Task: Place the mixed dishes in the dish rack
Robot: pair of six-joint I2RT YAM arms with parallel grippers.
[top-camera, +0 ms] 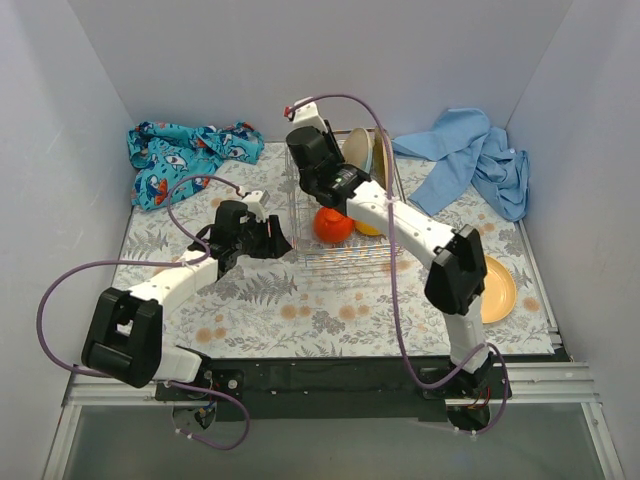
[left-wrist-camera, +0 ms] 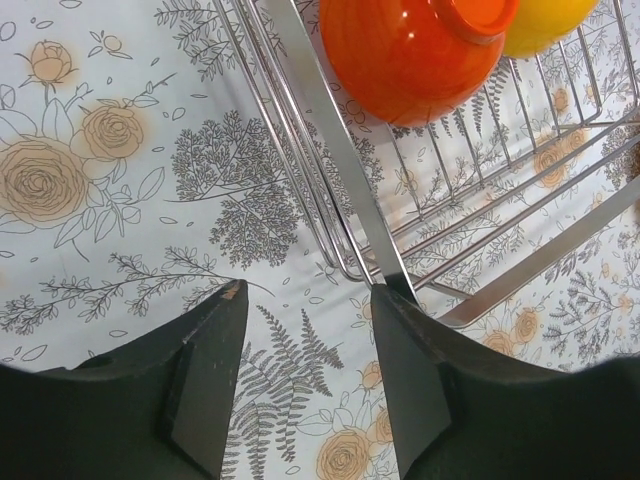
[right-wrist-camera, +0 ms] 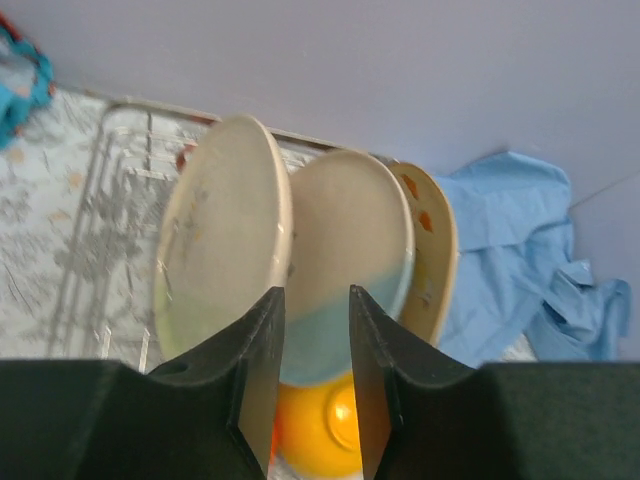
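Observation:
The silver wire dish rack (top-camera: 345, 250) stands mid-table. Three plates stand upright at its back: a cream one (right-wrist-camera: 222, 235), a cream-and-light-blue one (right-wrist-camera: 350, 250) and a tan floral one (right-wrist-camera: 437, 240). An orange bowl (left-wrist-camera: 410, 50) lies upside down in the rack, with a yellow bowl (left-wrist-camera: 545, 22) beside it. A yellow-orange plate (top-camera: 500, 290) lies flat on the table at the right, partly behind my right arm. My left gripper (left-wrist-camera: 310, 290) is open over the tablecloth at the rack's near-left corner. My right gripper (right-wrist-camera: 315, 292) hangs open just in front of the plates, holding nothing.
A blue patterned cloth (top-camera: 190, 160) lies bunched at the back left. A plain light-blue cloth (top-camera: 475, 160) is heaped at the back right. Grey walls close in the table on three sides. The right arm reaches over the rack.

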